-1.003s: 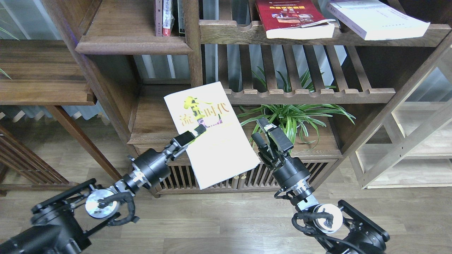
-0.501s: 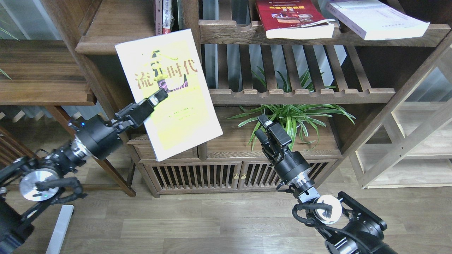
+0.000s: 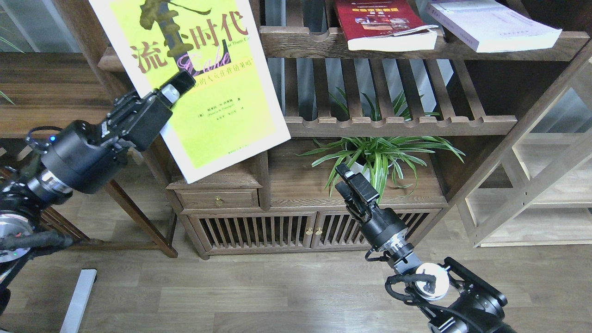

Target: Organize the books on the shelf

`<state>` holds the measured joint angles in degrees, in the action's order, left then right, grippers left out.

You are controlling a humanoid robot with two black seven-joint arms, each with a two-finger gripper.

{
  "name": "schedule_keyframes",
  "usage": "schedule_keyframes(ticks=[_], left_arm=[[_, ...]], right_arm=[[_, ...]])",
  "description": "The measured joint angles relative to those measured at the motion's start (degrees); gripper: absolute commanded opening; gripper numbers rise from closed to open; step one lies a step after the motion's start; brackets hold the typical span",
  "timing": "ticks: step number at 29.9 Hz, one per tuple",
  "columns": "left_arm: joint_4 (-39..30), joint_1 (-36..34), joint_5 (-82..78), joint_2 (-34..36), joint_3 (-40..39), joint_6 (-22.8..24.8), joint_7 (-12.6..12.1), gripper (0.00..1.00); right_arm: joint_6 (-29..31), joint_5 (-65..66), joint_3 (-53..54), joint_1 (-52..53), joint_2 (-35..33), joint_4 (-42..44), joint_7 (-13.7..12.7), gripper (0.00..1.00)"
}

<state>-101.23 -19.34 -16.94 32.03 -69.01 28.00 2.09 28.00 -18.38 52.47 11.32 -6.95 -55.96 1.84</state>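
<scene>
My left gripper [image 3: 178, 88] pinches the yellow book [image 3: 203, 78], raised toward the shelf [image 3: 108, 60]. My right gripper [image 3: 354, 182] idles; its state is unclear.

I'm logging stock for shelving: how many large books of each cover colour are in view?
Yellow-green book, held up in the left gripper: 1
Red book, on the slatted rack: 1
White book, same rack: 1
Total: 3
</scene>
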Motion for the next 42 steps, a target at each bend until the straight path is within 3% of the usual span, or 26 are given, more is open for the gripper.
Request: schedule_keyframes(ticks=[11,20,32,38,42], left_arm=[[-0.1,5.4,-3.2,-0.1,-13.6,-0.1,-0.2,0.00],[0.0,5.9,-3.6,-0.4,-17.2,-7.8,-0.4,0.00],[0.5,4.7,-4.2,-0.6,-19.2,-21.8,-0.2,0.00],[0.7,1.6,-6.6,-0.5,-18.0,-24.7,-0.7,0.00],[1.5,-1.1,-9.1,-0.5,-17.1,-24.9,-2.9,0.00]], right_arm=[[0.0,0.4,0.0,0.5,0.9,2.1,0.0,0.87],[0.0,0.4,-0.1,0.5,1.7,2.3,0.0,0.87],[0.0,0.4,-0.1,0.2,2.7,2.3,0.0,0.87],[0.0,0.6,-0.1,0.5,2.7,2.1,0.0,0.87],[0.0,1.1,-0.1,0.5,3.3,1.9,0.0,0.87]])
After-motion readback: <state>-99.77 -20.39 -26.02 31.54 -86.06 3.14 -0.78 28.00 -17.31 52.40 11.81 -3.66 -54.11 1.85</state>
